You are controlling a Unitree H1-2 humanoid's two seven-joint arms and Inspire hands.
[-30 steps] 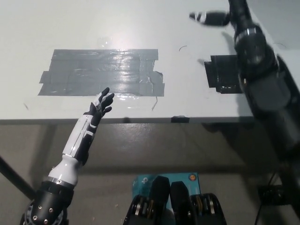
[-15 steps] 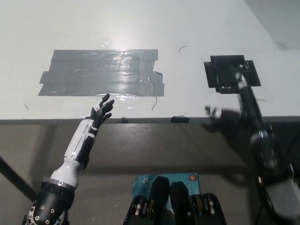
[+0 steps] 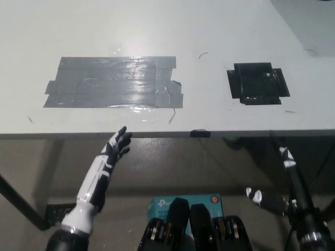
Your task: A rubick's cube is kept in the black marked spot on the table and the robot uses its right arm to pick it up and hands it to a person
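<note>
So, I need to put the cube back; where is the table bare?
The black marked spot lies uncovered. Bare tabletop runs between it and the grey tape patch, and along the far edge. Both hands, left and right, are below the table.

There is just one view, from the robot's head. It looks steeply down from high up onto the near edge of the white surface point(image 3: 172, 31) and the floor point(image 3: 220, 167) below it, with the far side cut off

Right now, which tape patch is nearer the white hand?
The big grey tape patch; the left hand hangs just below its table edge, while the black square lies far right.
</note>
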